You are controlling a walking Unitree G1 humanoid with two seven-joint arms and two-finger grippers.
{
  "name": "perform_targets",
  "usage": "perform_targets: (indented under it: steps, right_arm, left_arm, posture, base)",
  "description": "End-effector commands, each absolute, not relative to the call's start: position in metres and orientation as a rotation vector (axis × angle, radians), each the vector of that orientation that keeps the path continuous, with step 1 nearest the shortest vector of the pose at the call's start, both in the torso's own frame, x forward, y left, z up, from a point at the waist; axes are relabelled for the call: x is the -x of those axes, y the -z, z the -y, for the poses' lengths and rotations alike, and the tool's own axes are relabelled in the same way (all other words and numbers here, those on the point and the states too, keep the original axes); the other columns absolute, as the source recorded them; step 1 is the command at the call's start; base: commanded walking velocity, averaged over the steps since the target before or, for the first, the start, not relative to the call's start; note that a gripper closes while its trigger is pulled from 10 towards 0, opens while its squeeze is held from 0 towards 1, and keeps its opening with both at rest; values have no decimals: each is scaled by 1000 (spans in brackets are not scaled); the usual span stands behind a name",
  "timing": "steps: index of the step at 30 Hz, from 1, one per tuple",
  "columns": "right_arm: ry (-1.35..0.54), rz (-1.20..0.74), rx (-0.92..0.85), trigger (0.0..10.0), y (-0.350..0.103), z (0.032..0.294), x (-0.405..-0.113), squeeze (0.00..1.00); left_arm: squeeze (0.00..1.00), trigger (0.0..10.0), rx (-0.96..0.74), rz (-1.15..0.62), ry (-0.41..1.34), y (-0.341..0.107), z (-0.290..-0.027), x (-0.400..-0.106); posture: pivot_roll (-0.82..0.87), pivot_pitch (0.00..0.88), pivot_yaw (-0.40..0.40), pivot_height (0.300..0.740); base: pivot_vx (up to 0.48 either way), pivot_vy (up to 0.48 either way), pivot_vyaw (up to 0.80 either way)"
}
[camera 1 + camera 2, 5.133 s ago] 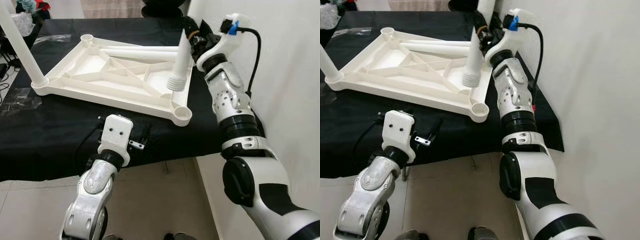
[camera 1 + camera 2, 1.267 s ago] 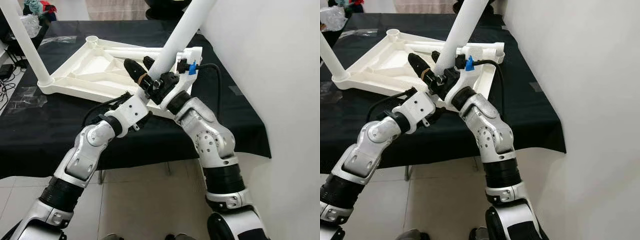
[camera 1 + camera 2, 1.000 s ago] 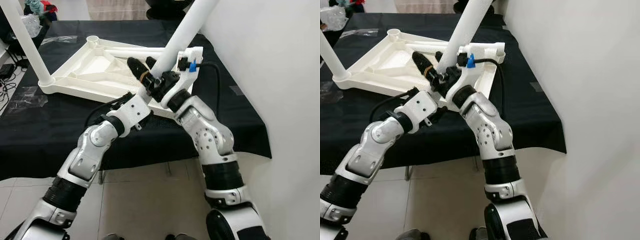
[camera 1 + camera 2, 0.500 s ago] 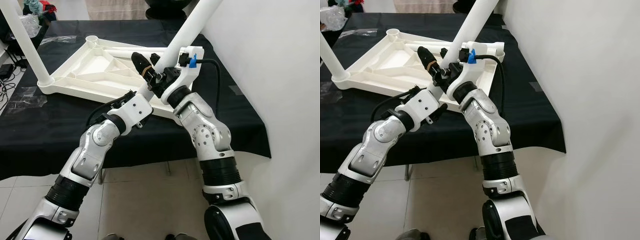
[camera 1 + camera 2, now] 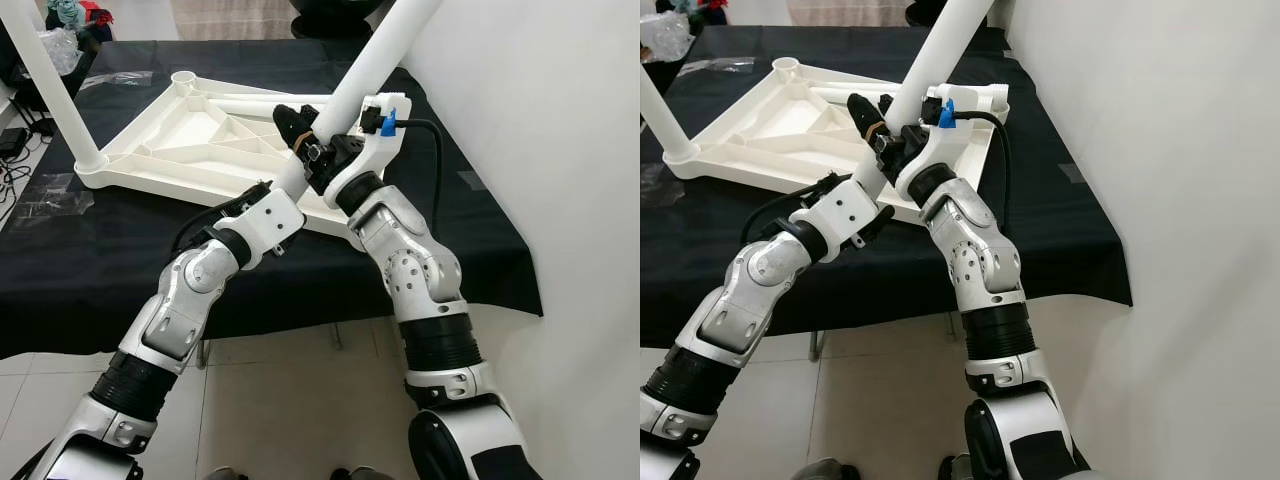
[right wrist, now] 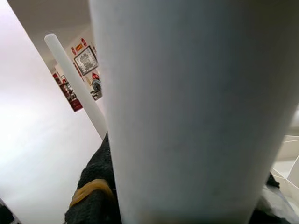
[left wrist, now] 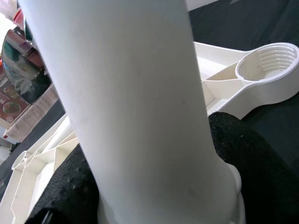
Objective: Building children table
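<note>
Now two claws, left claw (image 5: 296,128) and right claw (image 5: 322,152), on one leg (image 5: 372,62).

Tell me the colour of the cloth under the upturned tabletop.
Black cloth, clearest in the left eye view.

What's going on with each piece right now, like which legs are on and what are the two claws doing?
Tabletop: upside down on the black cloth.
Held leg: tilted, both grippers around it.
Far-left leg: standing in its corner socket.
Loose leg: lying inside the tabletop.
Back corner socket: empty.
Left gripper: shut on held leg.
Right gripper: shut on held leg.
</note>
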State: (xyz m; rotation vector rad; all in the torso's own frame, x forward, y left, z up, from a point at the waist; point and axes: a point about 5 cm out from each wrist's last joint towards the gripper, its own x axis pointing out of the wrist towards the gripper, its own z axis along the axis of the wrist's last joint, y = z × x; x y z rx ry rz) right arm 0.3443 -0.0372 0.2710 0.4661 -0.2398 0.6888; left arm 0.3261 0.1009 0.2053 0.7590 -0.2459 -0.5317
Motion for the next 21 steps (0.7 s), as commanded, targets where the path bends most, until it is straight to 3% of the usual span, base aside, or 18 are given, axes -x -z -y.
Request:
perform_targets:
  steps: [1, 8, 11, 12, 14, 20, 21]
  right_arm:
    - [-743, 265, -477, 0, -282, 21, -339, 0]
    - [-720, 280, -478, 0, -283, 26, -341, 0]
    - [-699, 295, -468, 0, -285, 31, -343, 0]
    - [-691, 302, -462, 0, -285, 33, -344, 0]
    - [-618, 323, -423, 0, -285, 46, -350, 0]
    - [-434, 340, -357, 0, -282, 73, -364, 0]
    - [-369, 343, -316, 4863, -280, 84, -368, 0]
  left_arm:
    - [1000, 10000, -766, 241, 625, -196, -87, -319]
    - [1000, 10000, -768, 246, 585, -199, -97, -322]
    - [1000, 10000, -807, 235, 493, -201, -110, -328]
    - [0, 10000, -824, 230, 460, -202, -116, -330]
    - [0, 10000, -804, 220, 371, -206, -131, -333]
    - [0, 10000, -737, 226, 285, -214, -145, -332]
    - [0, 10000, -690, 231, 259, -216, -147, -329]
  posture:
    - [8, 89, -57, 740]
    - [6, 79, -55, 740]
    - [6, 76, -55, 740]
    - [6, 76, -55, 740]
    - [7, 73, -56, 740]
    - [13, 77, -62, 740]
    - [14, 80, -63, 740]
  base:
    - [0, 0, 0]
    - [0, 0, 0]
    - [0, 0, 0]
    - [0, 0, 0]
    - [0, 0, 0]
    - [0, 0, 0]
    - [0, 0, 0]
